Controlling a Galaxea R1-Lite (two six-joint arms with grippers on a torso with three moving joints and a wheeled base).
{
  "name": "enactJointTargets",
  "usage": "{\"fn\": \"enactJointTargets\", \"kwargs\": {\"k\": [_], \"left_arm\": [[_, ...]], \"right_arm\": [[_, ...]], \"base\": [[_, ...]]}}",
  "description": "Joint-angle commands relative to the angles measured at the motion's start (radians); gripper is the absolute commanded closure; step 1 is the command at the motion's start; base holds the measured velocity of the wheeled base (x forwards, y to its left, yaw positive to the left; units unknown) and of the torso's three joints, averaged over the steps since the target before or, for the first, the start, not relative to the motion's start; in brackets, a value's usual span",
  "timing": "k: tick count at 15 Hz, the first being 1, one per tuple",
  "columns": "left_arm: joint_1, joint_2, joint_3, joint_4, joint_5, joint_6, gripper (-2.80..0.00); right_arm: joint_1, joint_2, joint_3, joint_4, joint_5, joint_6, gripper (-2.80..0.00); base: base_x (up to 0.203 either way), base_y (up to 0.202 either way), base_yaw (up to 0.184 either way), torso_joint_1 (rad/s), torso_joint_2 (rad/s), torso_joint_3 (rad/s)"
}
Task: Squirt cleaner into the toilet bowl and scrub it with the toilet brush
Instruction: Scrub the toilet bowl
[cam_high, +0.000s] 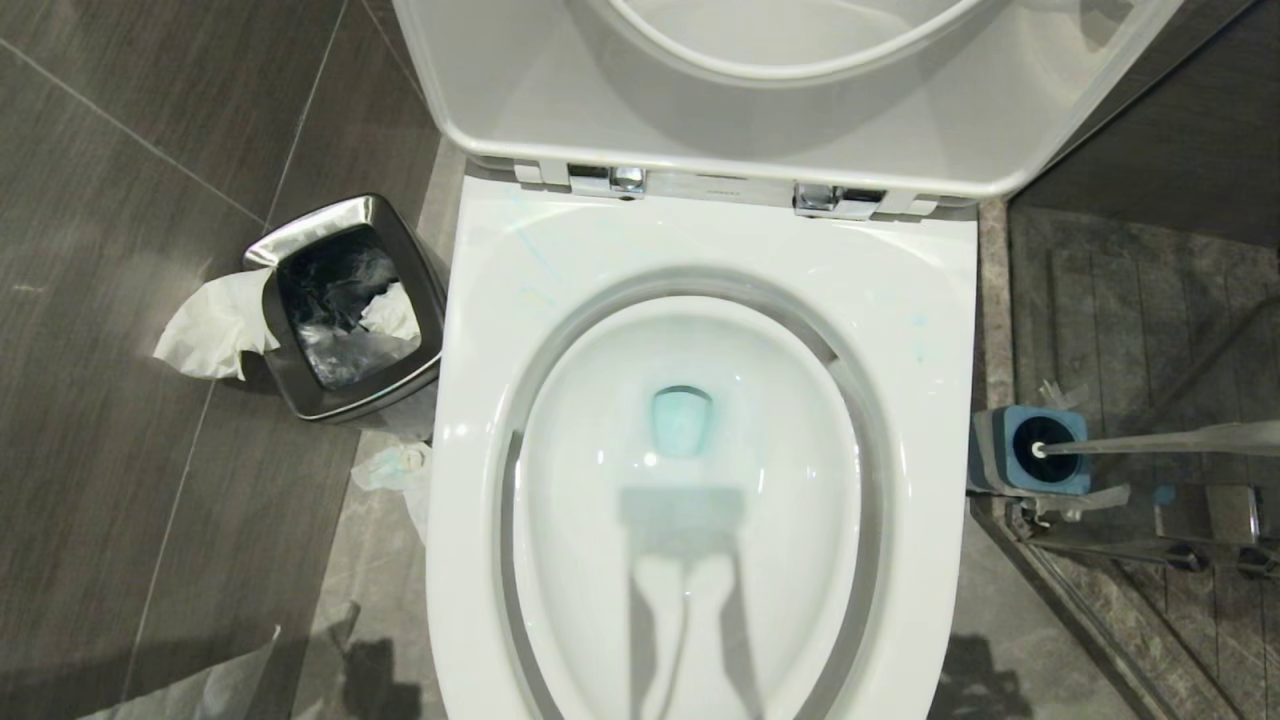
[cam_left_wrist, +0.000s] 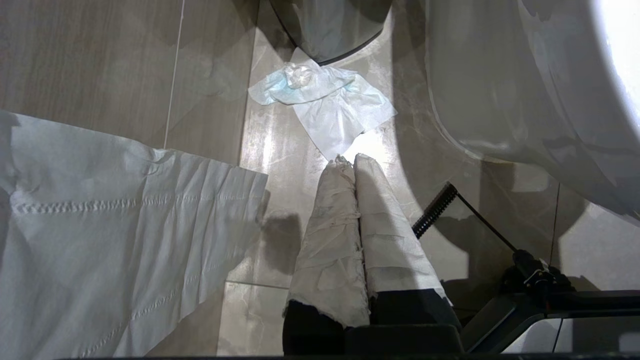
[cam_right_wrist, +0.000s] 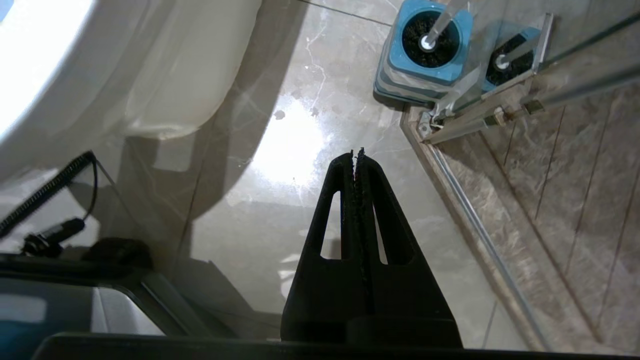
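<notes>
Here the toilet brush (cam_right_wrist: 429, 42) stands well beyond the closed right end effector (cam_right_wrist: 356, 154).

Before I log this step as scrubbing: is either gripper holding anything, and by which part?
Nothing is held. The left gripper and right gripper are shut on nothing above the floor; the toilet brush stands in its holder.
</notes>
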Motion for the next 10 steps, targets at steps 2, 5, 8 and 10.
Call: {"fn": "enactJointTargets", "kwargs": {"k": [2,5,8,10], "left_arm": [[0.0,0.0,0.003,0.0,0.0,0.0,0.0],[0.0,0.0,0.003,0.0,0.0,0.0,0.0],[0.0,0.0,0.003,-0.002,0.0,0.004,0.0],[0.0,0.0,0.003,-0.002,-0.001,0.003,0.0]], "right_arm": [[0.0,0.003,0.001,-0.002,-0.003,0.009,0.0],[0.0,0.003,0.003,-0.002,-0.003,0.009,0.0],[0.0,0.003,0.003,-0.002,-0.003,0.009,0.0],[0.0,0.003,0.003,-0.002,-0.003,0.009,0.0]], "base": [[0.0,0.0,0.0,0.0,0.0,0.0],[0.0,0.0,0.0,0.0,0.0,0.0],[0.0,0.0,0.0,0.0,0.0,0.0],[0.0,0.0,0.0,0.0,0.0,0.0]]}}
